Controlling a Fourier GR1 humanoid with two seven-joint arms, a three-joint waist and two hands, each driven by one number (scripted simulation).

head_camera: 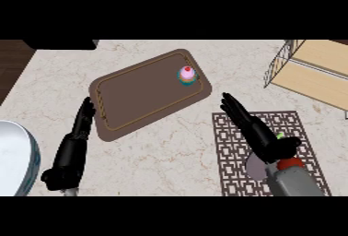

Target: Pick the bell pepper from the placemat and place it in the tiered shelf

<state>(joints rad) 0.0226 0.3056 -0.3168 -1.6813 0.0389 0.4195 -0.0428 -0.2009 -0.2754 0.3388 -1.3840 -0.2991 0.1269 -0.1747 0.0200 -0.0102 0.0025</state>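
On the patterned brown placemat at the right, my right hand covers most of the bell pepper. A red sliver by the wrist and a green bit of stem beside the palm show. The hand's fingers stretch straight toward the upper left, past the mat's edge, so it is open. The wire tiered shelf with wooden boards stands at the upper right, beyond the mat. My left hand lies open at the left, fingers pointing up the counter.
A dark brown tray lies in the middle of the marble counter with a pink cupcake on its far right corner. A white plate juts in from the left edge, near my left forearm.
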